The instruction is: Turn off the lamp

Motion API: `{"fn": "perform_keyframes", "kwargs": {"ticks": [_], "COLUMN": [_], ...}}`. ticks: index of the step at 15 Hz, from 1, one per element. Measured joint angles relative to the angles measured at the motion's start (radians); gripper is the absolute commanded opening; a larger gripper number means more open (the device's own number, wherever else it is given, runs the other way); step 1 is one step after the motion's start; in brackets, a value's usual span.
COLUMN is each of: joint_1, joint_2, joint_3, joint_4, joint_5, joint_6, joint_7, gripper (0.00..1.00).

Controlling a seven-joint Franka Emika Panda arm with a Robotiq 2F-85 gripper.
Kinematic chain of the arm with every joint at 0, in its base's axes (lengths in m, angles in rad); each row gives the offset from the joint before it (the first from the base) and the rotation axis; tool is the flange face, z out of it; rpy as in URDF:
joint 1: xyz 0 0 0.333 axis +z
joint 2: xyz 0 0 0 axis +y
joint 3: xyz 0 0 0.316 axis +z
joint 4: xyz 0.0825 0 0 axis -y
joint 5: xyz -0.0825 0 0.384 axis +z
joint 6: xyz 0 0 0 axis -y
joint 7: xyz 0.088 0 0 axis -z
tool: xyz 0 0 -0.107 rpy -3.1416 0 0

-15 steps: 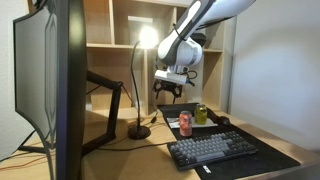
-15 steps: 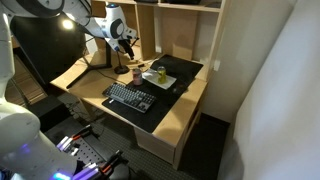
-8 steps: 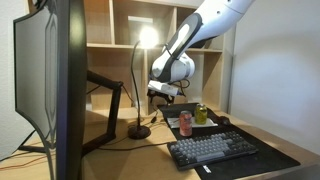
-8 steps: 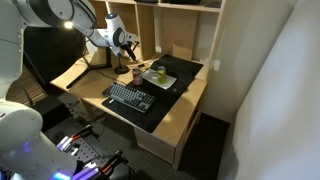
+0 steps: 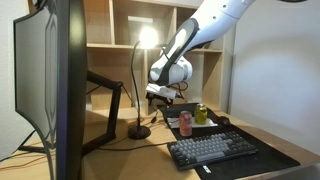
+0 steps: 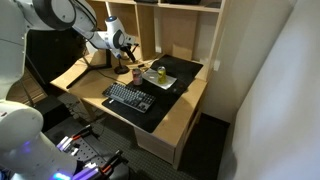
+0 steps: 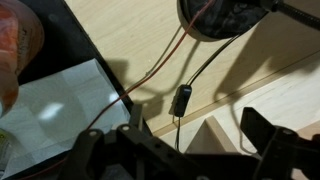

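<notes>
The slim black lamp stands on the wooden desk with its head lit and its round base flat on the wood. In the wrist view the base is at the top, and its cord carries a small black inline switch. My gripper hangs a little above and beside the base, between the lamp and a red can. It also shows in an exterior view. In the wrist view the gripper is open and empty, with the switch just ahead of its jaws.
A large monitor on a thick black jointed arm fills one side. A keyboard lies on a black mat. A green object sits behind the can. Shelves stand behind the desk. The can is near in the wrist view.
My gripper has come down and moved toward the lamp base and gooseneck. The lamp stays lit and nothing else has moved.
</notes>
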Motion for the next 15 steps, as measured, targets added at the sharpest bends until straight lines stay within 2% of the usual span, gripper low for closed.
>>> {"fn": "perform_keyframes", "kwargs": {"ticks": [4, 8, 11, 15], "joint_1": [0.010, 0.037, 0.038, 0.034], "joint_2": [0.065, 0.163, 0.202, 0.203], "joint_3": [-0.025, -0.074, -0.073, -0.066], "joint_4": [0.040, 0.143, 0.207, 0.215], "joint_5": [0.001, 0.010, 0.035, 0.034], "joint_6": [0.047, 0.096, 0.095, 0.084], "joint_7": [0.044, 0.114, 0.131, 0.111], "gripper": [1.00, 1.00, 1.00, 1.00]}}
